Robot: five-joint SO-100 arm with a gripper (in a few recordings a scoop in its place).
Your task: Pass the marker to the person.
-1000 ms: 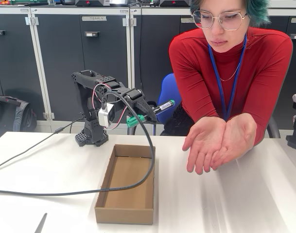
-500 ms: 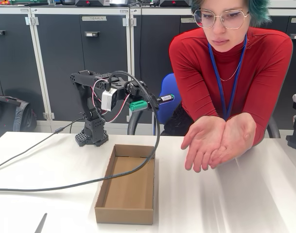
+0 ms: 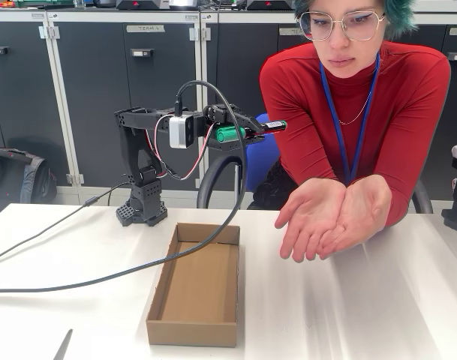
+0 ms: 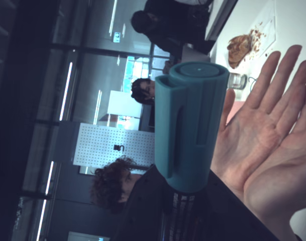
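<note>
your hand is clamped on the marker, held level, well above the tabletop and up-left of the person's cupped palms. risk: let go here and it falls short, near the cardboard box. carry it over the palms first.

We see the slim green marker held nearly level in the air above the bench, cap away from the person in red, whose cupped, palm-up hands wait over the bench's far edge.
</note>
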